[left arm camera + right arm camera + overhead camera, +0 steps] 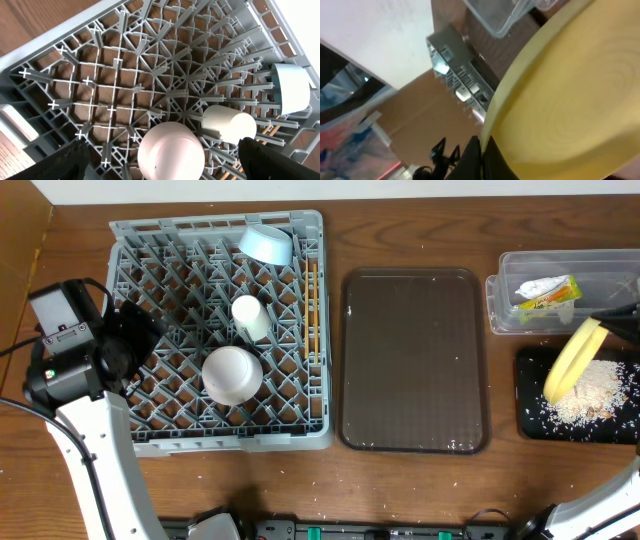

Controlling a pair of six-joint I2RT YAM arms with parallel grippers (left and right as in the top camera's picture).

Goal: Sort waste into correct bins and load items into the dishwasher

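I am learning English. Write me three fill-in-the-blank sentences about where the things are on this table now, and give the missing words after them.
1. The crumbs lie on a flat tray whose colour is ____.
2. Besides the blue bowl and the pinkish bowl, the grey dish rack holds chopsticks and a cream ____.
3. The right gripper is shut on the tilted yellow ____.

Missing words: black; cup; plate.

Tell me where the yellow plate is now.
Overhead view, far right: the pale yellow plate is tipped over the black tray of crumbs, below the clear tub, in the right gripper.
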